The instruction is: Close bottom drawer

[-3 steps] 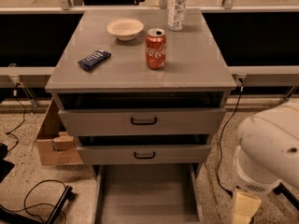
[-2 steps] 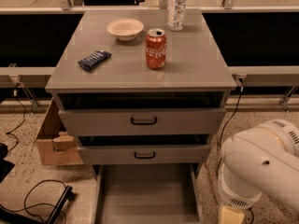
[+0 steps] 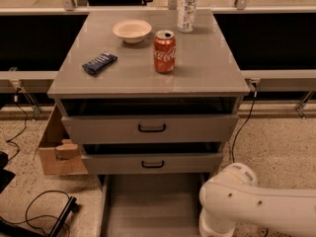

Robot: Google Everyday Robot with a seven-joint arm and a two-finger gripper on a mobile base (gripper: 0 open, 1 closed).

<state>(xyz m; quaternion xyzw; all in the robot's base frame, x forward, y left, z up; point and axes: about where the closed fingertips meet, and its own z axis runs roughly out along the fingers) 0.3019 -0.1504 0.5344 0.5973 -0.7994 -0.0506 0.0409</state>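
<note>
Camera view, and it's the only one. The bottom drawer is pulled a long way out of the cabinet. Its plain grey floor runs down off the lower edge of the frame, so its front and handle are out of sight. Above it, the middle drawer and the top drawer each stand ajar, with a dark gap over each front.

The white arm reaches in from the right, its rounded joint just beside the open drawer's right wall. The gripper hangs somewhere below that joint, past the bottom edge. Whether the jaws are spread or pressed together, I cannot tell.

To do this well, I'd judge the push should land square on the drawer's front, near the middle. It should run straight along the rails toward the cabinet. An off-centre shove from the right could skew the drawer and make it bind. The arm should also stay low, under the middle drawer's jutting front.

A steady push matters too. On the surface stand a cola can, a bowl, a bottle and a dark packet. A slam could jolt them, and the tall bottle looks the likeliest to topple.
</note>
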